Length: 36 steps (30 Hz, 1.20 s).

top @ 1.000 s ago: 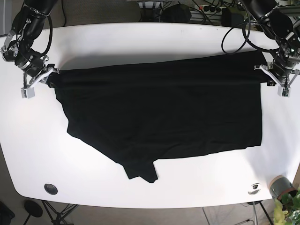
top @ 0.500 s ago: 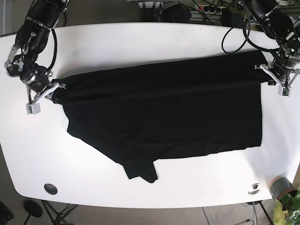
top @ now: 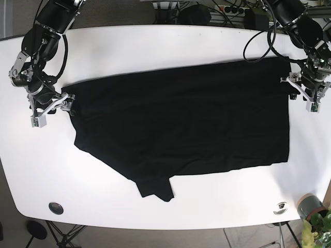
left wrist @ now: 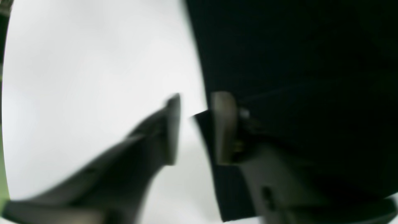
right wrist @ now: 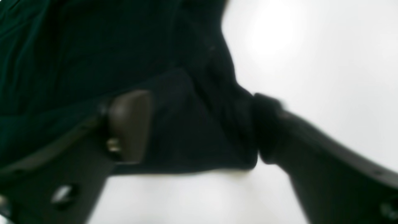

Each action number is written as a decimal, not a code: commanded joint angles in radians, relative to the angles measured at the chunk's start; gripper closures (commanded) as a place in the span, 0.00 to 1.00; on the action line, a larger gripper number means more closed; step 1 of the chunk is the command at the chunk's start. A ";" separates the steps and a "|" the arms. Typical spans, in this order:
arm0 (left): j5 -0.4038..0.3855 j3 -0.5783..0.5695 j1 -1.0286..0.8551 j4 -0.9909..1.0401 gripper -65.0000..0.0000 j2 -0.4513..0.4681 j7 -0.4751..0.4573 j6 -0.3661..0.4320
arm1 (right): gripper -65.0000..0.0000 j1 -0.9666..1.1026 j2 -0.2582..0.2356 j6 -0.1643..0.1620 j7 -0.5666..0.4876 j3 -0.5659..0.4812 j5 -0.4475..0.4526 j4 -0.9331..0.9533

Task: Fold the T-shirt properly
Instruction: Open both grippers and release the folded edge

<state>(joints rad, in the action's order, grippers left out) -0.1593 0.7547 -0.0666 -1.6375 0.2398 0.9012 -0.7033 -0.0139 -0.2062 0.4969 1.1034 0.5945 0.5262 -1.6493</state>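
Note:
A black T-shirt [top: 181, 119] lies spread flat across the white table [top: 155, 41], with a sleeve [top: 155, 188] pointing toward the front edge. My right gripper [top: 54, 108] is at the shirt's left edge. In the right wrist view it [right wrist: 199, 127] stands wide open with a corner of the T-shirt [right wrist: 93, 46] lying loose between the fingers. My left gripper [top: 301, 95] sits just off the shirt's right edge. In the blurred left wrist view it [left wrist: 194, 127] is narrowly open, white table showing in the gap, one finger [left wrist: 222, 124] over the T-shirt [left wrist: 295, 62] edge.
A small potted plant [top: 310, 207] stands at the front right corner. A round black fitting [top: 56, 207] is set in the table at the front left. Cables and dark equipment [top: 227, 13] lie behind the far edge.
The right gripper moved forward and right along the shirt's left edge and let the cloth go. The raised fold along the far edge has flattened. The left gripper shifted slightly forward, off the corner.

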 commanded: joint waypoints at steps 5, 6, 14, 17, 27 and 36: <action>-0.018 0.002 0.047 -0.017 0.47 0.019 -0.014 0.005 | 0.12 0.004 -0.063 -0.001 -0.024 0.008 0.025 -0.025; -0.019 0.002 0.047 -0.019 0.47 0.019 -0.014 0.005 | 0.12 0.009 -0.069 -0.001 -0.026 0.008 0.025 -0.027; -0.019 0.007 0.024 -0.022 0.47 0.019 -0.014 0.005 | 0.12 0.088 -0.072 0.001 -0.067 0.003 0.016 -0.058; -0.021 0.007 -0.016 -0.023 0.47 0.019 -0.023 0.005 | 0.12 0.124 -0.072 0.003 -0.144 0.000 0.016 -0.016; -0.021 0.007 -0.132 -0.023 0.47 -0.040 -0.253 0.005 | 0.12 0.125 -0.117 0.052 -0.328 -0.089 0.018 0.203; -0.019 0.009 -0.163 -0.019 0.47 -0.052 -0.319 0.005 | 0.22 0.107 -0.115 0.053 -0.375 -0.106 0.018 0.312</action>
<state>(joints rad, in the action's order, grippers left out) -0.1661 0.7574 -0.2325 -1.6405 0.1768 0.6064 -0.6975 0.0986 -0.3099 0.5503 0.7116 0.4870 0.5484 -1.3472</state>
